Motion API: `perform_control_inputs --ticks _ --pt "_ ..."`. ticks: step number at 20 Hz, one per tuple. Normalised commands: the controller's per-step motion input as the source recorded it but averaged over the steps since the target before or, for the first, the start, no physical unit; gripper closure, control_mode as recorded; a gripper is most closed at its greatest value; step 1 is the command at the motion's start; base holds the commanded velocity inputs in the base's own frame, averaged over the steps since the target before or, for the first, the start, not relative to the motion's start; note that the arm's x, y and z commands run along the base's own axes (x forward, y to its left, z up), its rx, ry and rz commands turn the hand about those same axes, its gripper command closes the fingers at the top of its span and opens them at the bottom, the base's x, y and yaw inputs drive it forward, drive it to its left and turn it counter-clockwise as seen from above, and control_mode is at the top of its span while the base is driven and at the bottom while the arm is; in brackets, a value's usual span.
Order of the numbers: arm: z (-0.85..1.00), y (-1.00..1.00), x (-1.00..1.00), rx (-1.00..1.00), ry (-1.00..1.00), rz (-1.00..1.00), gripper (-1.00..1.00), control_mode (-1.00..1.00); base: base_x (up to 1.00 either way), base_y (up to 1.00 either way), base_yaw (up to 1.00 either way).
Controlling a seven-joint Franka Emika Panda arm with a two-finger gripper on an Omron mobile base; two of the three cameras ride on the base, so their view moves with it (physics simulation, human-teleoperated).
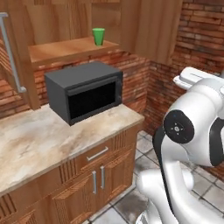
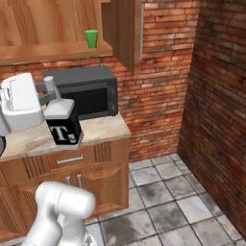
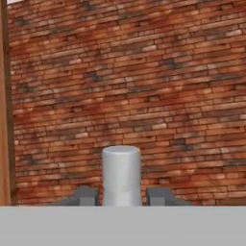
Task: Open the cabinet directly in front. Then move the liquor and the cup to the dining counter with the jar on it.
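My gripper (image 2: 50,99) is shut on the liquor (image 2: 63,126), a small dark bottle with a white T mark, held in the air in front of the worktop. Its pale cap (image 3: 121,173) stands between my fingertips (image 3: 86,196) in the hand view, facing a brick wall. The green cup (image 1: 99,36) (image 2: 91,38) stands upright on the lower shelf (image 1: 65,49) of the cabinet, whose doors (image 2: 126,33) are swung open. The dining counter and the jar are out of view.
A black microwave (image 1: 85,92) (image 2: 93,90) sits on the marble worktop (image 1: 35,142) under the cabinet shelf. Base cabinets with short handles (image 1: 98,177) lie below. Brick walls (image 2: 216,96) close the corner on the right, above grey floor tiles (image 2: 163,197).
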Motion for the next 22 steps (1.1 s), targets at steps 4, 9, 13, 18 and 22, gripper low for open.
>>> perform_control_inputs --ticks 4,9,13,18,22 --pt "0.0 0.0 0.0 0.0 0.0 0.0 1.0 1.0 -0.69 0.17 -0.42" --pt "0.0 0.0 0.0 0.0 0.0 0.0 1.0 1.0 -0.56 0.32 -0.46" --pt "0.0 0.0 0.0 0.0 0.0 0.0 1.0 1.0 -0.33 0.37 -0.5" --pt "0.0 0.0 0.0 0.0 0.0 0.0 1.0 1.0 -0.34 0.22 -0.53" --pt "0.0 0.0 0.0 0.0 0.0 0.0 1.0 1.0 -0.39 0.04 -0.54"
